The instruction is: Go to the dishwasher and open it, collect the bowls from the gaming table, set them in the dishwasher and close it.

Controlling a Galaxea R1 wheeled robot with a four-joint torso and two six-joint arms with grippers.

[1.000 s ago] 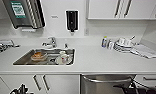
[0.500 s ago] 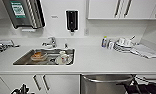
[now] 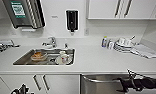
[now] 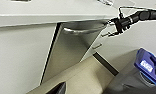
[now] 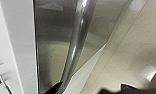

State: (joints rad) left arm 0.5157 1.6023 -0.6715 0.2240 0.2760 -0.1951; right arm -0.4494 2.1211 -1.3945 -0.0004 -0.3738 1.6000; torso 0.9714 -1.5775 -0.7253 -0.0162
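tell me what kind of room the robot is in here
Most likely an office kitchenette: a white counter with a steel sink holding dishes, stacked white dishes beside it, and a stainless built-in dishwasher below.

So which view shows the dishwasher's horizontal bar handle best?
The right wrist view: the shiny steel bar handle runs close across the stainless-steel dishwasher front. The left wrist view shows the handle smaller, with the right gripper at its end. The head view shows most of the handle's length.
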